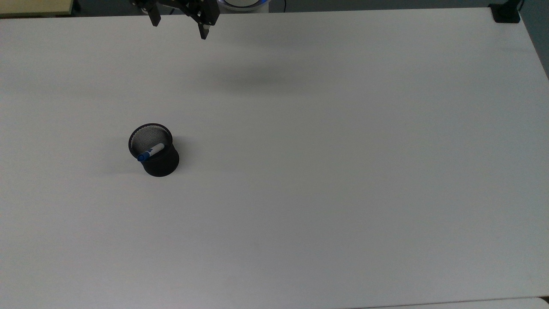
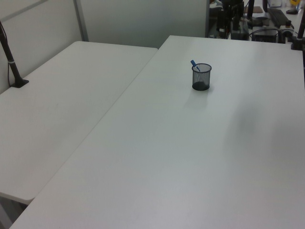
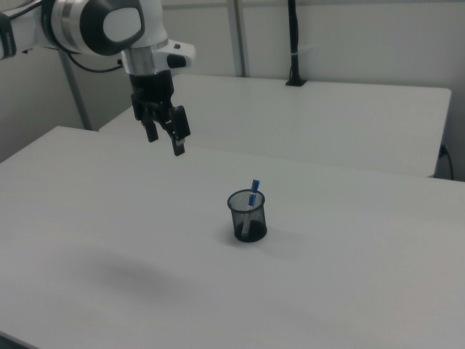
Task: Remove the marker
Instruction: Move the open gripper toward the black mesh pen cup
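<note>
A black mesh cup stands upright on the white table. The marker leans inside it, white barrel down, blue cap poking above the rim. My gripper hangs open high above the table, well away from the cup toward the top view's upper edge, with nothing between its fingers.
A second white table adjoins this one. A black clamp mount sits at the top view's upper right corner, and a black pole stands on the far table. Cluttered equipment lies beyond the table's far end.
</note>
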`<state>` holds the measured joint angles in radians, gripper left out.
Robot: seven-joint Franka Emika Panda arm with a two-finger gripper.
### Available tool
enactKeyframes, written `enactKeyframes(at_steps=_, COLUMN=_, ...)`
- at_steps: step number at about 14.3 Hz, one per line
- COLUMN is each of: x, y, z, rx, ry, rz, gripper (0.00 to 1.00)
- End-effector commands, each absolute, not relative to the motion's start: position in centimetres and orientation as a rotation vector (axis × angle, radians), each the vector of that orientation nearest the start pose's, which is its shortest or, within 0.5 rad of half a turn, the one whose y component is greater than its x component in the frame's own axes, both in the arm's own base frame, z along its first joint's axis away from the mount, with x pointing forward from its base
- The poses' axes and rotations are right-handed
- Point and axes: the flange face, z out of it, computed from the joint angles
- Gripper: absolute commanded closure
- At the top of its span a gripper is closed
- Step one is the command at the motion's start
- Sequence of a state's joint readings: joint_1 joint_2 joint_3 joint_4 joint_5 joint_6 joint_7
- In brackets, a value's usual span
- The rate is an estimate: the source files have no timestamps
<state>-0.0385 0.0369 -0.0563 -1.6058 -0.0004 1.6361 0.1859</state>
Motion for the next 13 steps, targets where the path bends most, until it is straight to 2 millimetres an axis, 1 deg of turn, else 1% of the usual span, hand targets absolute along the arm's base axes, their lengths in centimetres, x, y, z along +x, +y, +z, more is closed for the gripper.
enactKeyframes(at_steps=1, x=57.0, y=-5.6, z=59.3, rx=-3.12, ry=0.411, rz=-0.005, gripper=0.0)
enactKeyframes(at_steps=6, x=57.3, y=-5.6, z=59.0, rx=-3.123, ry=0.406, rz=-0.005, gripper=0.0)
enactKeyframes(at_steps=8, x=57.6, y=-6.0, z=58.2, rx=-3.13, ry=0.373, rz=0.012, gripper=0.0)
enactKeyframes(at_steps=9, x=57.6, y=-6.4, z=58.3, rx=-3.131, ry=0.347, rz=0.01, gripper=0.0)
enactKeyframes(at_steps=10, x=57.5, y=-6.4, z=58.5, rx=-3.133, ry=0.327, rz=0.01, gripper=0.0)
enactKeyframes(at_steps=13, x=57.7, y=-6.4, z=59.0, rx=-3.133, ry=0.344, rz=-0.007, gripper=0.0)
